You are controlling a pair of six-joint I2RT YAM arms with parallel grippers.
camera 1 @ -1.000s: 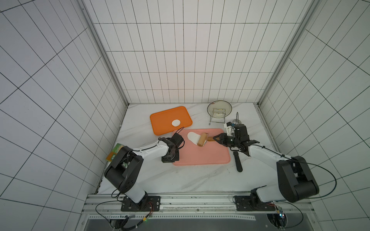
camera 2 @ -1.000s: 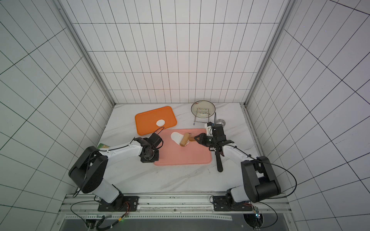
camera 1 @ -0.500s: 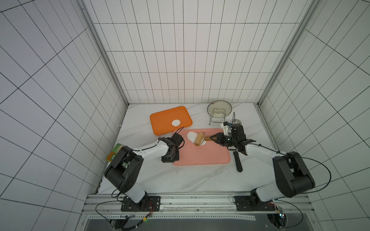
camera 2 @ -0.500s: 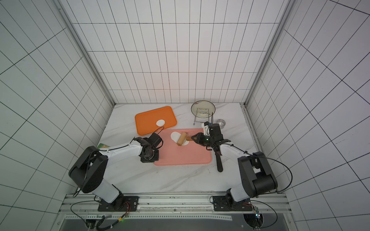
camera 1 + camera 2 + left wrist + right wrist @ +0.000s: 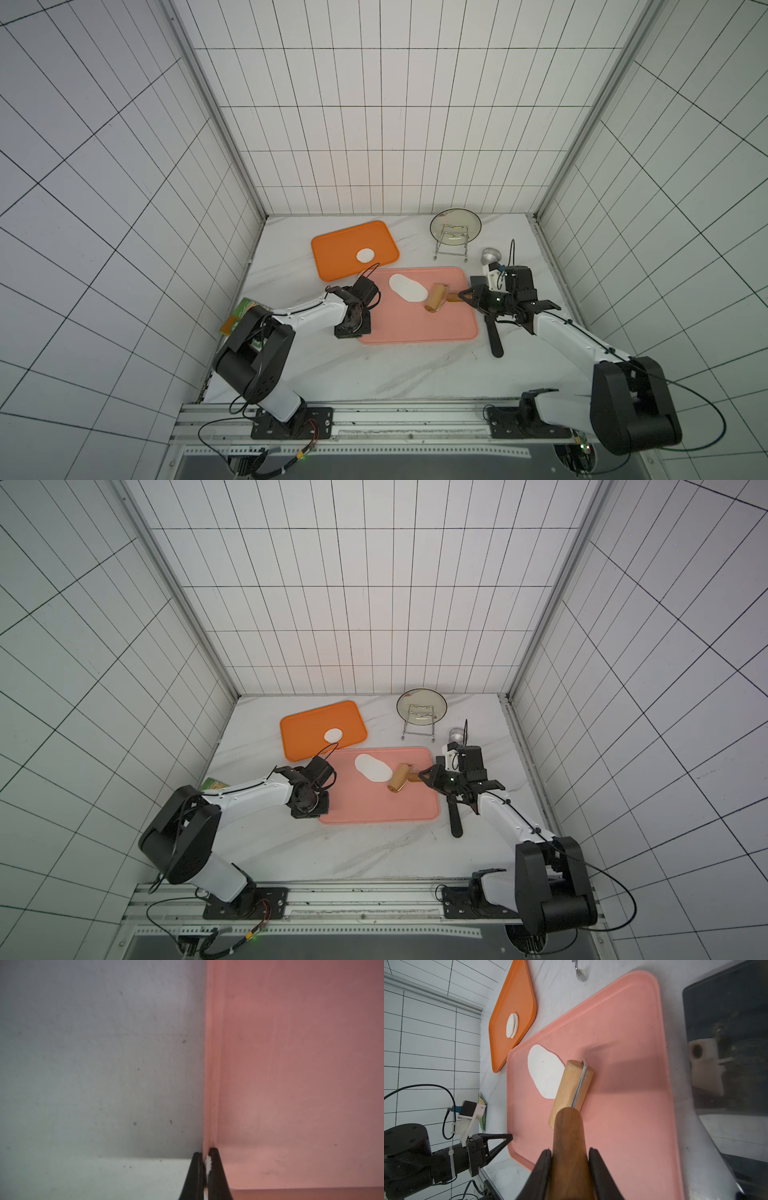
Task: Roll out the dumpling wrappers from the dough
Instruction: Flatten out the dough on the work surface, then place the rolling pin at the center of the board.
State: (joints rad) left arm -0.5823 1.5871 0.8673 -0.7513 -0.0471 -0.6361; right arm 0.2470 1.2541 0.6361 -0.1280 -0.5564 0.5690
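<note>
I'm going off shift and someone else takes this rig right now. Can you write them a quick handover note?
Left end effector: shut on the rim of the pink tray.
Right end effector: shut on the handle of the roller, drum over the edge of the dough on that tray.
Done: round wrappers stacked on the orange tray.
Left: probably roll the dough flatter and make more wrappers.

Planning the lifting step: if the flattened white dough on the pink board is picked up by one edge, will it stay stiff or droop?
Probably it droops: the dough lies thin and flat, with a soft irregular outline. It may also cling to the pink board, since the roller lies over one edge. It looks light.
</note>
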